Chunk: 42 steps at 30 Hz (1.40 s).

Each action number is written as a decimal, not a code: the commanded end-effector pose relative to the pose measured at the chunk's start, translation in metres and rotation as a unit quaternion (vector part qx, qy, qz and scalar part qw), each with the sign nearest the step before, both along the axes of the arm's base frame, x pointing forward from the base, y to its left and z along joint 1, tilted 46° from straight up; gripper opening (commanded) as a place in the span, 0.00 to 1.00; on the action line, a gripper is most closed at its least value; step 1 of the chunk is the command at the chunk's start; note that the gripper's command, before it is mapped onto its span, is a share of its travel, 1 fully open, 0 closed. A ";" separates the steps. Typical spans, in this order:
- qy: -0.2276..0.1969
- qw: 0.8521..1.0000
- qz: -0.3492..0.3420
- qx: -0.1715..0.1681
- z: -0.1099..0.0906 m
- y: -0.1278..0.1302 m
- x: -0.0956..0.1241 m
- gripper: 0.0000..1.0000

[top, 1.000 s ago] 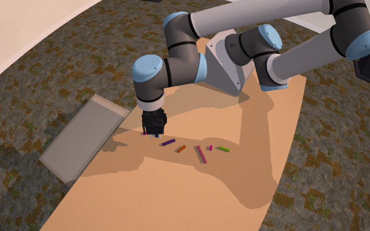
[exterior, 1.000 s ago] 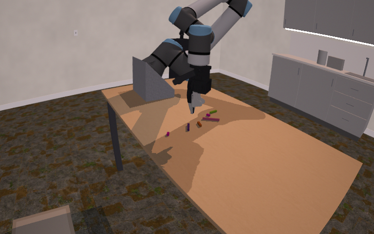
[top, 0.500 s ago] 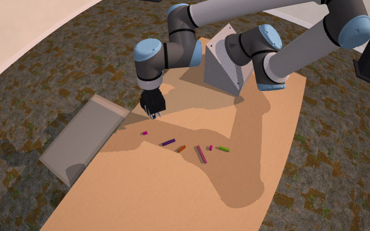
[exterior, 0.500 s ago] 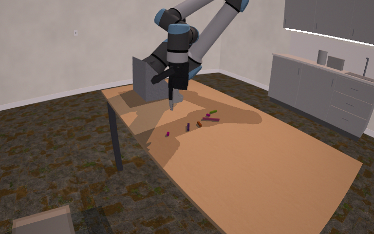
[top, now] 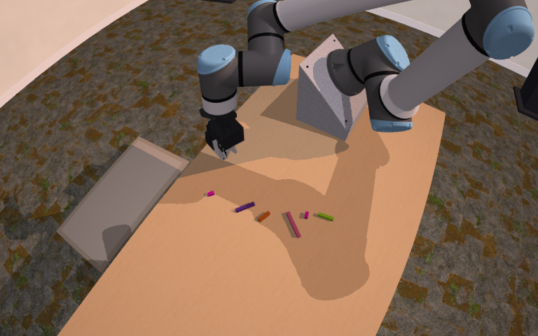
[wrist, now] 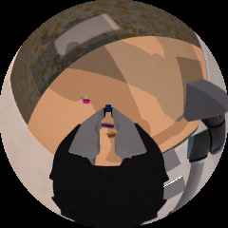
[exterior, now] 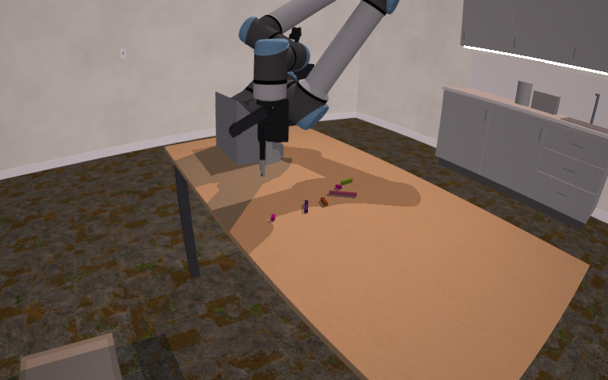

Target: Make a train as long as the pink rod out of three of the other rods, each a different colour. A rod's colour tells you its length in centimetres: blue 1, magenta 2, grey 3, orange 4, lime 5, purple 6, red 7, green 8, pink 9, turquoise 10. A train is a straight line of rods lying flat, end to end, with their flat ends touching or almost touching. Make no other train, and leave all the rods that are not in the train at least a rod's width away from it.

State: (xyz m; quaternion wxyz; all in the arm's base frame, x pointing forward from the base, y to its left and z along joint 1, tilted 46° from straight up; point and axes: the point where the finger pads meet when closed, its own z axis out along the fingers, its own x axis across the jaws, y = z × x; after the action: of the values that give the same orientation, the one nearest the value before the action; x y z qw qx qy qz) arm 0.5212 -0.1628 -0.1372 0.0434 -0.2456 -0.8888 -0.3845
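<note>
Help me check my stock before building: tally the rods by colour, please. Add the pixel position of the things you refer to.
Small blue rod [wrist: 108,108], in the pincer [top: 224,157] [exterior: 262,174] [wrist: 108,108]: 1
Short magenta rods [top: 210,193] [top: 306,214] [exterior: 272,217] [exterior: 338,187] [wrist: 85,101]: 2
Orange rod [top: 263,216] [exterior: 324,201] [wrist: 111,136]: 1
Lime rod [top: 325,216] [exterior: 346,181]: 1
Purple rod [top: 244,207] [exterior: 305,206] [wrist: 107,125]: 1
Long pink rod [top: 293,224] [exterior: 343,194]: 1
Total: 7

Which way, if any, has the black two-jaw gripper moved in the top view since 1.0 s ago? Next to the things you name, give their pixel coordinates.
Yes: the gripper [top: 225,157] [exterior: 262,174] [wrist: 108,108] moved toward the top view's upper edge, away from the purple rod [top: 244,207] [exterior: 305,206] [wrist: 107,125].
</note>
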 end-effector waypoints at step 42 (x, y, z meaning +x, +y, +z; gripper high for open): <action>-0.003 1.000 0.002 0.000 -0.061 0.059 0.009 0.00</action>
State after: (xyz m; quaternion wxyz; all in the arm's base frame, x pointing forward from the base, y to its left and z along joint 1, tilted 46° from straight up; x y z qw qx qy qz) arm 0.5280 -0.1090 -0.1915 0.0422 -0.2422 -0.8894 -0.3855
